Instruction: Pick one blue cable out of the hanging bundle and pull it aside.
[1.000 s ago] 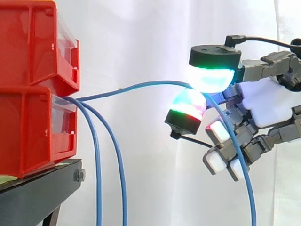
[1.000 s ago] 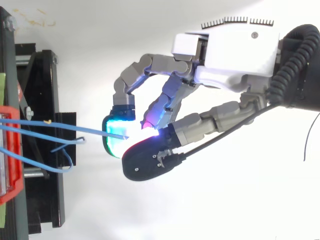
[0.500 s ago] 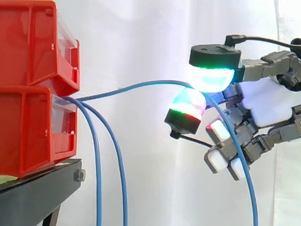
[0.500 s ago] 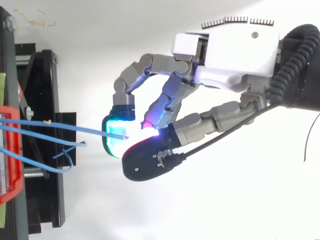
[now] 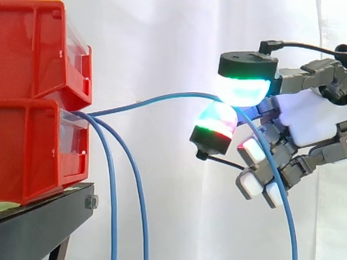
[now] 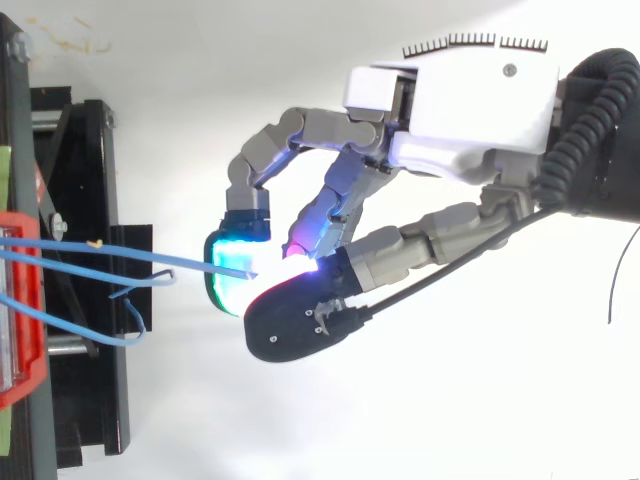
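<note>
One blue cable (image 5: 162, 98) arches from the lower red bin (image 5: 38, 146) rightward to my hand (image 5: 303, 122) and is pinched between two glowing fingertips (image 5: 244, 89), then drops down past the palm. From above, the same cable (image 6: 130, 253) runs straight to the cyan pad (image 6: 232, 270), where the hand (image 6: 450, 110) grips it. Two other blue cables (image 5: 123, 189) hang down from the bin's front, well left of the hand. The remaining fingers are curled under the palm.
Two red bins (image 5: 40, 51) are stacked on a black stand (image 5: 43, 225) at the left. A white curtain hangs behind. Open space lies between the hanging cables and the hand.
The hand and the pinched cable have held still. The hanging cables sway slightly.
</note>
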Robot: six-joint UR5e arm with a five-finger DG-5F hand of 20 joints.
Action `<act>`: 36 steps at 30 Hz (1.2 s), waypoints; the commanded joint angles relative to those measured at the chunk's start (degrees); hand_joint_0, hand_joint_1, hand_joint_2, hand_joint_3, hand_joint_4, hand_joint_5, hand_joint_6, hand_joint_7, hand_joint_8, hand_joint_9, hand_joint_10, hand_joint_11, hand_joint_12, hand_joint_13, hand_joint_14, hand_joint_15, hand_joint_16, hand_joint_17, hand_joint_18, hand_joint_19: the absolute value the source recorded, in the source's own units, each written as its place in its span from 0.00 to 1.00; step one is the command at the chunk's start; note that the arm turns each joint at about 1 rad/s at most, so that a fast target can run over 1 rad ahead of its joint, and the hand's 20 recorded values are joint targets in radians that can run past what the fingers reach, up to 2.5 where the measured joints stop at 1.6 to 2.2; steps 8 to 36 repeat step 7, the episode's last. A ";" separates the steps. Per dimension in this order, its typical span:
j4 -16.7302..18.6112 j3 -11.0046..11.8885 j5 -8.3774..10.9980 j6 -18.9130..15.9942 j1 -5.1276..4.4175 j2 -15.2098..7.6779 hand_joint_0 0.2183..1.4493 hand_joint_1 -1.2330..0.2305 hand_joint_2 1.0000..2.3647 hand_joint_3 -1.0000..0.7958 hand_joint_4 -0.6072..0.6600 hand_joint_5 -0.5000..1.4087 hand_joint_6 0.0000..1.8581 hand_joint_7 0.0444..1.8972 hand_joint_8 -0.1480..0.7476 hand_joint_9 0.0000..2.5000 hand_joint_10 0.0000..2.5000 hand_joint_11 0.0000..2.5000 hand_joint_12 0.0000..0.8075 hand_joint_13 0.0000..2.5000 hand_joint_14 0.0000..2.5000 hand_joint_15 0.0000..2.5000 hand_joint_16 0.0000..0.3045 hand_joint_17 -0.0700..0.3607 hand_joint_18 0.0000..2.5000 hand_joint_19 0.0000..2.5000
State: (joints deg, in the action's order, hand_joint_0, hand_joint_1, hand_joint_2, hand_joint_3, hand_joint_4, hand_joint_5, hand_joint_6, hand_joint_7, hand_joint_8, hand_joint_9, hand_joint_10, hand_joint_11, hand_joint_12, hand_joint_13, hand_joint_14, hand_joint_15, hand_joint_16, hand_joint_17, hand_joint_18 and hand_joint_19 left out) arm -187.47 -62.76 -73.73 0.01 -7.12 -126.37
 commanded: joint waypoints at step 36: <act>-0.01 0.00 -0.01 -0.01 0.00 -0.02 0.30 0.30 0.01 0.48 0.45 0.24 0.50 0.45 0.47 0.45 0.01 0.18 0.45 0.37 0.01 0.23 0.16 0.42 0.32 0.26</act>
